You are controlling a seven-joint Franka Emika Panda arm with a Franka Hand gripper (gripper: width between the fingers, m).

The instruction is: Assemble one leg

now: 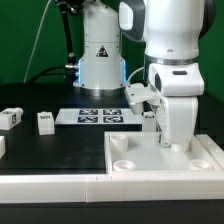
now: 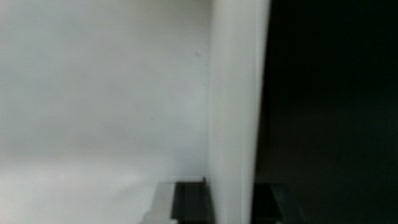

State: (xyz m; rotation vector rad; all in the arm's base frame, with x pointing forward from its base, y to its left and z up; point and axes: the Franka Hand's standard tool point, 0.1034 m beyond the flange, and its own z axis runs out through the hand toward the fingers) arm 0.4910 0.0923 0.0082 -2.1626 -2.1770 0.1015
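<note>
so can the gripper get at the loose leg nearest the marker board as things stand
Probably yes: the leg stands alone on the table, nothing over it. The gripper is down at the tray, so it must lift and cross.

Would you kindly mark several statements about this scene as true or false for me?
1. The marker board lies on the table beyond the tray. True.
2. Two legs stand on the table, to the exterior view's left of the marker board. True.
3. A leg stands in the tray's near socket. False: that socket is empty.
4. The gripper hangs over the two legs. False: it is down at the tray, on the exterior view's right, far from them.
</note>
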